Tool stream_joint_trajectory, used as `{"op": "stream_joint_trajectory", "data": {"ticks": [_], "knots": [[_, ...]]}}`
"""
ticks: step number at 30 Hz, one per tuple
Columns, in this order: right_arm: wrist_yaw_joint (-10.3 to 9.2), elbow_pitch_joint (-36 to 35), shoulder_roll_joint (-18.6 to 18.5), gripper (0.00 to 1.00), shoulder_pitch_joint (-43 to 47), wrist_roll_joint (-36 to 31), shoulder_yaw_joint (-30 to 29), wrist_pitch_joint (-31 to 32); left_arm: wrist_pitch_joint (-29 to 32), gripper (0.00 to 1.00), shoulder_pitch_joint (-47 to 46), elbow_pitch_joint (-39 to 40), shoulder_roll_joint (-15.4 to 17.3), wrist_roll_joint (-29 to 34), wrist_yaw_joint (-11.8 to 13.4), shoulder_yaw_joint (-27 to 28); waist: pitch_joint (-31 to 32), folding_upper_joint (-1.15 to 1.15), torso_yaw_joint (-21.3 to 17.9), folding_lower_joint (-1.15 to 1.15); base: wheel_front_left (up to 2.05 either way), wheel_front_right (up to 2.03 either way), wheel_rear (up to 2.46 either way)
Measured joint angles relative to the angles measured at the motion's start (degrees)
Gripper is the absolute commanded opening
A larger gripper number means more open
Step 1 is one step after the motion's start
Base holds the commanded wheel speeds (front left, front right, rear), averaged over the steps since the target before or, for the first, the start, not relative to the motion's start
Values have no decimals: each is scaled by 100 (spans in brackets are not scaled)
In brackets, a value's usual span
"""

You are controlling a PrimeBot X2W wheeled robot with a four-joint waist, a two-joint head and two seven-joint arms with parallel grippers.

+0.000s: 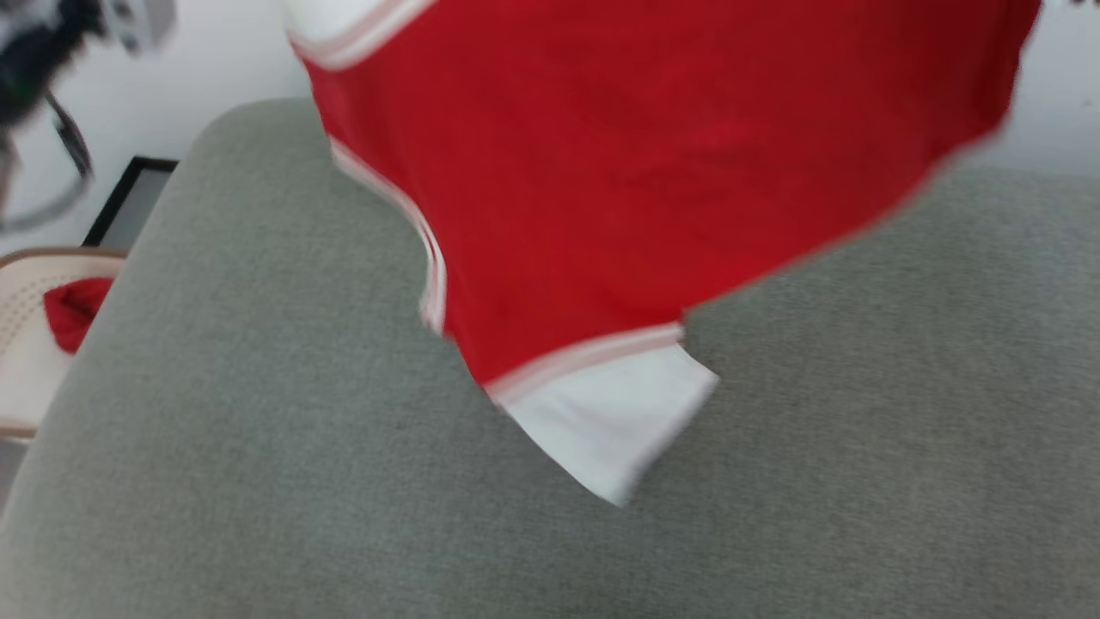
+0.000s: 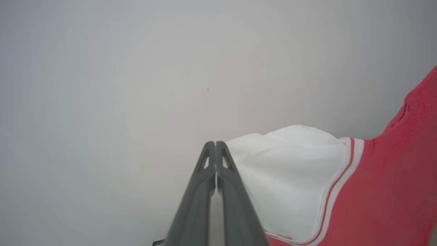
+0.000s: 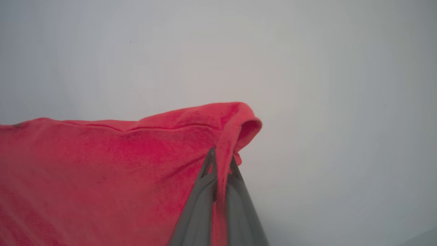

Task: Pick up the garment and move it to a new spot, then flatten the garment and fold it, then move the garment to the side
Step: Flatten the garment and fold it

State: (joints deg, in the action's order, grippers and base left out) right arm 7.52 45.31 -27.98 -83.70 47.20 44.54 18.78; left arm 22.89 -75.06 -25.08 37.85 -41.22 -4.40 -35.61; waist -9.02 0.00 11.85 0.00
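Right gripper (image 3: 222,155) pinched shut on red hem of the garment (image 1: 653,172). Left gripper (image 2: 215,143) closed too, white panel alongside, hold unclear. Hanging lifted over grey cushion (image 1: 258,430). Pickup done; placing, flattening, folding, shifting aside left.

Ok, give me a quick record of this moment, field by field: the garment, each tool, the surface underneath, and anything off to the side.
garment: red shorts with white panels, lifted and hanging spread
left tool: shut, white panel bunched against it, apparently pinched
right tool: shut on a red edge of the garment
surface: grey cushion below the hanging cloth
side: pale basket at the head view's left, red cloth inside
sharpness: head view blurred
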Motion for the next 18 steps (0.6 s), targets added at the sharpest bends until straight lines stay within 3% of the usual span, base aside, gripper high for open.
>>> {"op": "stream_joint_trajectory", "data": {"ticks": [10, 18], "knots": [[0, 579, 410, 0, -527, -550, -533, -601, -856, 0, -1413, -1213, -315, 502, -168, -68, -53, 0, -291, 0, 0, 0, 0], [0, 822, 658, 0, -1011, -1096, -924, -1104, -1628, 0, -2455, -2056, -424, 868, -83, -19, -566, 0, -419, 0, 0, 0, 0]]}}
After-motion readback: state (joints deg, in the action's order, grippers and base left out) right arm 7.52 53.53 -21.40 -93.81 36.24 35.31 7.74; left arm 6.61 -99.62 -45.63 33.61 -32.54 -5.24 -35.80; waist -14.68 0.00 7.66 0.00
